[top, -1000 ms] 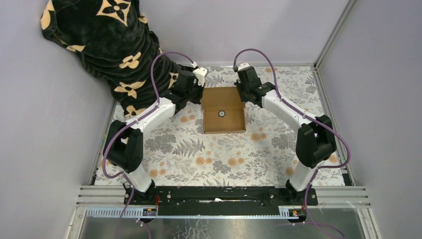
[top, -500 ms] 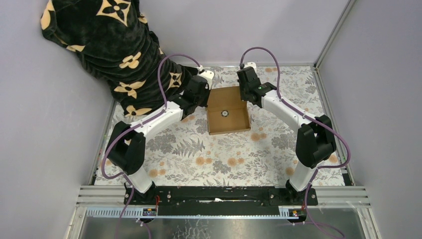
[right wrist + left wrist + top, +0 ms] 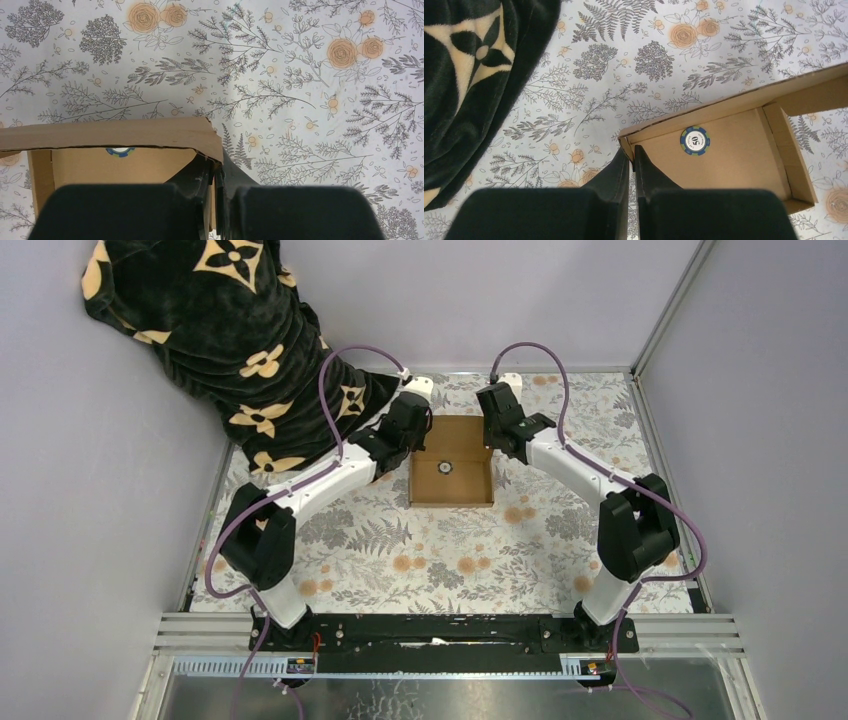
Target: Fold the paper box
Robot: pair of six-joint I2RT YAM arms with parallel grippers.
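The paper box [image 3: 452, 475] is a brown cardboard tray with raised walls, sitting at the far middle of the table. A blue and white poker chip [image 3: 445, 467] marked 50 lies inside it and shows in the left wrist view [image 3: 694, 140]. My left gripper [image 3: 420, 428] is shut on the box's far left wall corner [image 3: 628, 145]. My right gripper [image 3: 489, 432] is shut on the far right wall [image 3: 212, 145], with one finger inside the box and one outside.
A black plush blanket with cream flower shapes [image 3: 210, 330] hangs over the far left corner, close behind the left arm. The floral tablecloth [image 3: 400, 550] covers the table. Grey walls and a metal frame [image 3: 660, 320] enclose the space.
The box has shifted and turned back square to the table, and both grippers hardly moved, staying on its far corners.
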